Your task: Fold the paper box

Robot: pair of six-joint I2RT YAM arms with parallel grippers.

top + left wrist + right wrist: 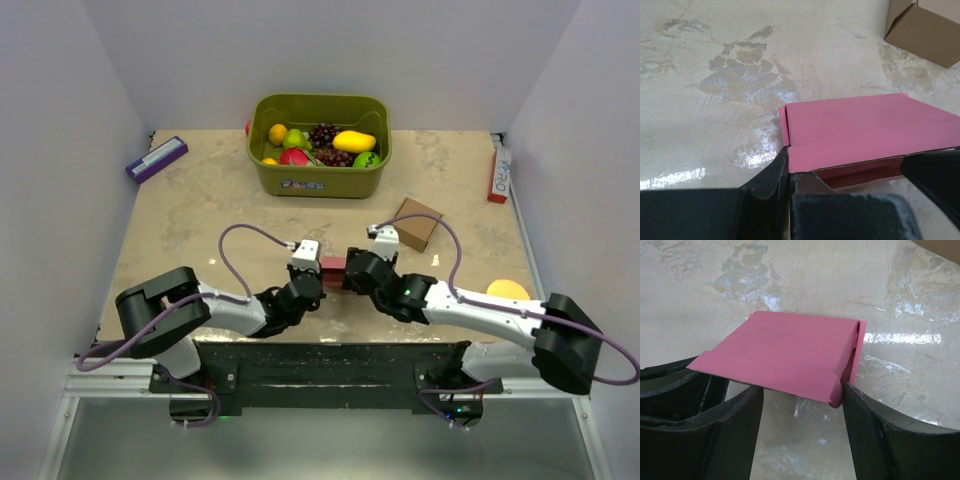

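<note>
The pink-red paper box is held just above the table between both arms, near the front middle. In the left wrist view its flat top panel slopes away, with a side flap standing at its left end. My left gripper is shut on the near corner of the card, its fingers pressed together. In the right wrist view the paper box hangs over my right gripper. That gripper is open, with its fingers spread wide. Its right finger touches the folded side flap, and its left finger lies under the panel.
A green bin of fruit stands at the back middle. A small brown cardboard box lies just right of the grippers, also the brown cardboard box. A purple-white item is back left, a red-white one back right, and an orange disc front right.
</note>
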